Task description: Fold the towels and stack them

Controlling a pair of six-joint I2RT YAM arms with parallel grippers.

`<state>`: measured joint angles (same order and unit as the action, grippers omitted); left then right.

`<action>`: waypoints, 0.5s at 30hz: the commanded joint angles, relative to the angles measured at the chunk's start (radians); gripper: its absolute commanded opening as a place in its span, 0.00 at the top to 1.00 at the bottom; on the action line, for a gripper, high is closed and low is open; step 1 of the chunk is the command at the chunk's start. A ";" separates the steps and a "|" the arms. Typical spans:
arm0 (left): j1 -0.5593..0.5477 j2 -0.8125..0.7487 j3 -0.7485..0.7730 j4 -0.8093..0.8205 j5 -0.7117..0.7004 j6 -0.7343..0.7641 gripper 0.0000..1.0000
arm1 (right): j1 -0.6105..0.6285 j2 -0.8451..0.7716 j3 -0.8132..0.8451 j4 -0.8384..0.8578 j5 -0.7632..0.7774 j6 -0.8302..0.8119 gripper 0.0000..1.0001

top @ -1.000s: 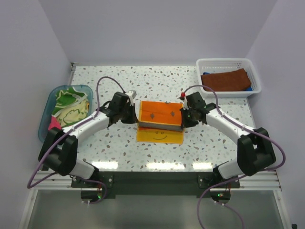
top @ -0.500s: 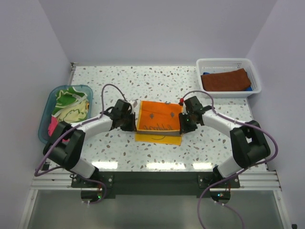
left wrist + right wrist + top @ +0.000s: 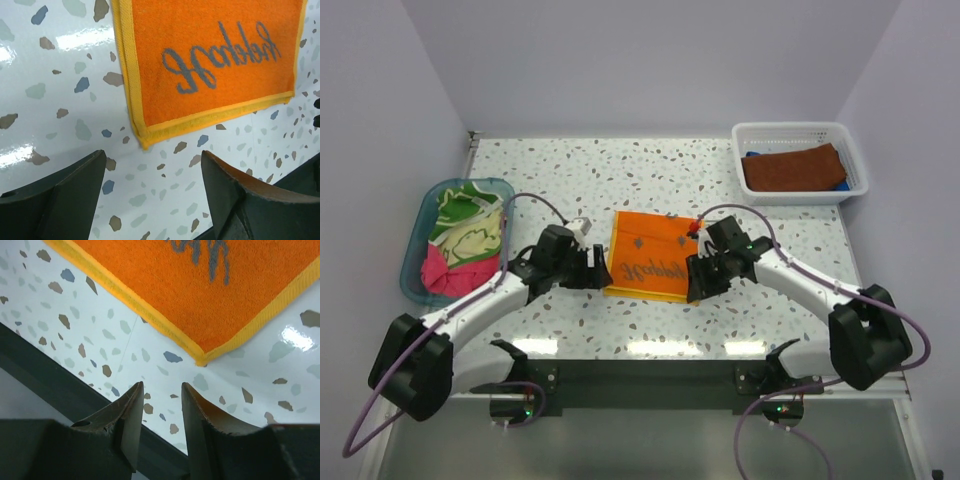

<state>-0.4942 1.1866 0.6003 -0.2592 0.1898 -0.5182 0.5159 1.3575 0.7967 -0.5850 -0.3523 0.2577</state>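
An orange towel (image 3: 653,256) with grey script lies folded flat in the middle of the table. It fills the top of the left wrist view (image 3: 215,55) and of the right wrist view (image 3: 210,290). My left gripper (image 3: 595,272) stands open just off the towel's near left corner, and nothing is between its fingers (image 3: 60,195). My right gripper (image 3: 698,282) is open more narrowly by the near right corner, also empty (image 3: 162,387). A rust brown towel (image 3: 794,168) lies over a blue one (image 3: 839,184) in the basket.
A white mesh basket (image 3: 800,133) stands at the back right. A teal tub (image 3: 420,268) at the left holds green and yellow patterned cloth (image 3: 470,230) and a pink cloth (image 3: 442,272). The table's dark front edge (image 3: 50,385) runs close under my right fingers.
Both grippers have let go of the orange towel's lifted edge and drawn back toward the near side. The towel now lies folded over, script side up.
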 commanded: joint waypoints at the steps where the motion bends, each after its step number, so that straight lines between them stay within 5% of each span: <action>1: -0.004 -0.047 -0.023 0.001 -0.012 -0.072 0.18 | -0.001 -0.066 -0.011 -0.018 -0.001 0.026 0.60; 9: -0.018 0.060 0.062 -0.020 -0.049 -0.123 0.28 | 0.001 -0.063 0.010 0.082 0.235 0.139 0.61; 15: -0.067 0.140 0.125 -0.029 -0.134 -0.155 0.41 | -0.001 -0.055 -0.060 0.205 0.276 0.255 0.60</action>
<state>-0.5350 1.3064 0.6636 -0.2825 0.1150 -0.6384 0.5167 1.2968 0.7639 -0.4755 -0.1356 0.4255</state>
